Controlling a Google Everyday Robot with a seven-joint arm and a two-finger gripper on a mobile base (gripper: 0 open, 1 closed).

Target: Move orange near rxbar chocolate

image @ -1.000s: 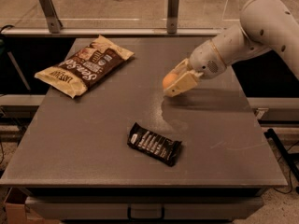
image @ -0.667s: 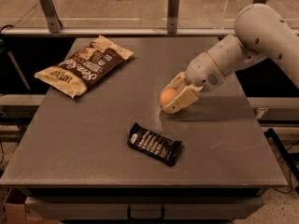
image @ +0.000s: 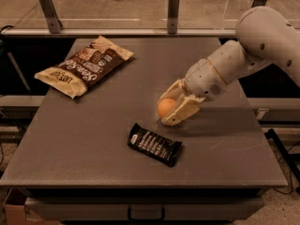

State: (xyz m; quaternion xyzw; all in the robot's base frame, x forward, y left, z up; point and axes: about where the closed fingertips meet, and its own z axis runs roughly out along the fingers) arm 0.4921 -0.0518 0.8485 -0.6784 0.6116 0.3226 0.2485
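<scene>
The orange (image: 165, 107) is a small round fruit held between the cream fingers of my gripper (image: 169, 108), low over the grey table (image: 93, 139), right of centre. The gripper is shut on it, and the white arm reaches in from the upper right. The rxbar chocolate (image: 154, 144) is a flat black-wrapped bar with white lettering. It lies on the table just in front of and slightly left of the orange, a short gap away.
A tan-and-brown chip bag (image: 84, 65) lies at the table's back left. A glass barrier with metal posts (image: 173, 11) runs along the far edge. The table's right edge is close to the arm.
The gripper has carried the orange down and toward the front left, closer to the black bar. The bar and the chip bag have not moved.
</scene>
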